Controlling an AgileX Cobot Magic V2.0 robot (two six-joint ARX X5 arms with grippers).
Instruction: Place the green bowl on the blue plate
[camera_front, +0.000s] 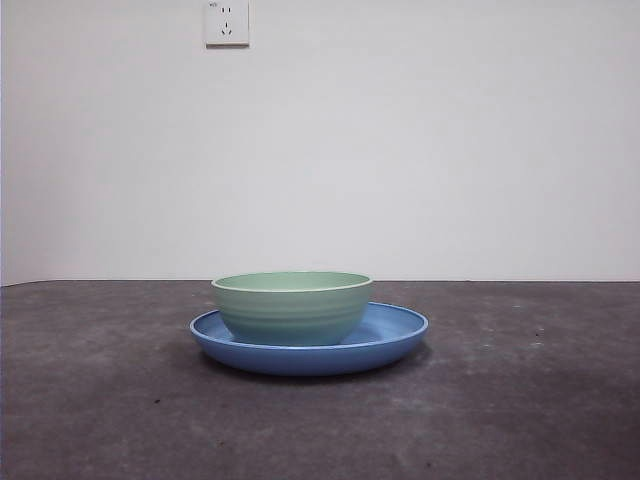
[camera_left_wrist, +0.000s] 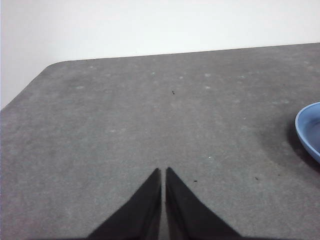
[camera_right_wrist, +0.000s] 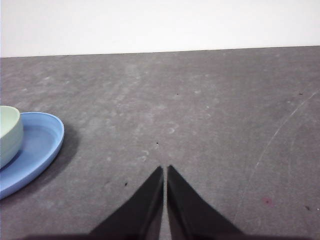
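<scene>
from my end the grey table (camera_front: 100, 400) holds the blue plate (camera_front: 395, 330) mid-table, with the green bowl (camera_front: 292, 305) sitting upright in it, a bit left of centre. left gripper (camera_left_wrist: 163, 172) and right gripper (camera_right_wrist: 165, 170) both pinched closed, empty, well apart from the dishes.

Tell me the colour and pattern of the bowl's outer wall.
Pale mint green with faint horizontal ridges; the green bowl shows best in the front view.
</scene>
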